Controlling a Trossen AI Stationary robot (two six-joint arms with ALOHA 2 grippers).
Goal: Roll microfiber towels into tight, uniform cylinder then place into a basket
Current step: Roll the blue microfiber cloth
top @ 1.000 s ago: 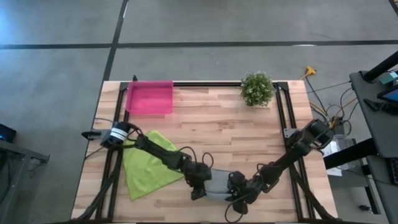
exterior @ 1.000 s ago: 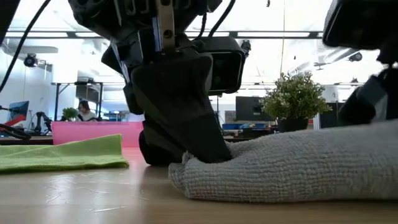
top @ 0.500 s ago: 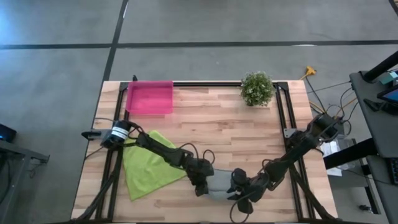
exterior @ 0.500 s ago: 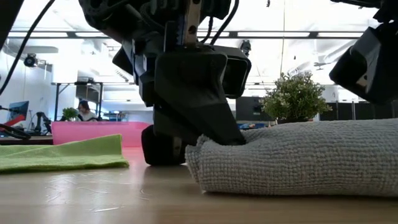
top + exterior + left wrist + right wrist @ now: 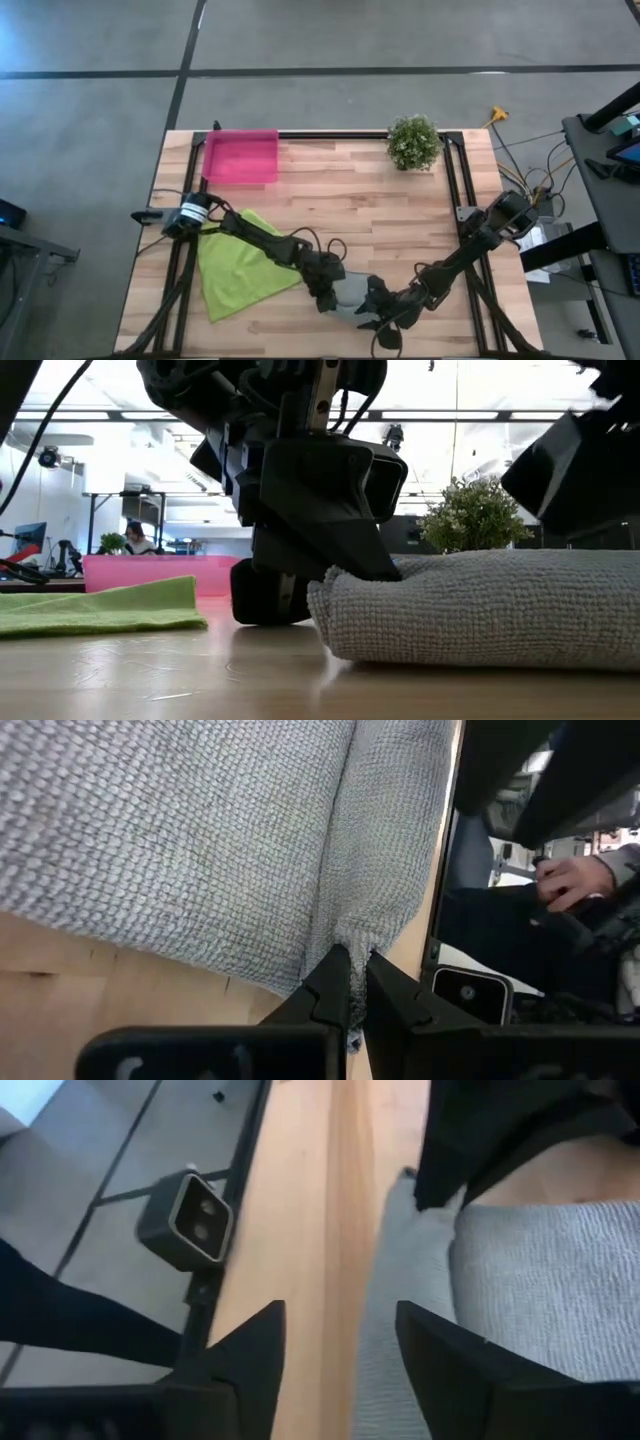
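From above, both dark arms meet at the near edge of the wooden tabletop point(image 5: 360, 215), over the grey microfiber towel point(image 5: 350, 294), which lies bunched into a short thick bundle there. The left gripper point(image 5: 325, 297) sits at the bundle's left end, the right gripper point(image 5: 383, 320) at its right end, probably so that both ends turn together and the roll stays even. The lime green microfiber towel point(image 5: 238, 263) lies flat and unrolled near the left edge, under the left arm. The shallow translucent pink plastic basket point(image 5: 241, 156) waits at the far left corner, well apart from both towels, and a small green potted plant point(image 5: 413, 141) stands at the far edge.

From tabletop height, the grey towel point(image 5: 490, 610) reads as a rounded, partly rolled hump, with the left gripper point(image 5: 335, 560) bearing on its end. The green towel point(image 5: 100, 608) lies flat behind, before the pink basket point(image 5: 150, 572).

In the left wrist view, the left gripper point(image 5: 357, 982) has its fingers pressed nearly together, pinching a fold of the grey towel point(image 5: 200, 830), likely to keep the edge taut.

In the right wrist view, the right gripper point(image 5: 335, 1350) is partly open beside the grey towel point(image 5: 540, 1270), holding nothing, apparently ready to take a fresh hold.
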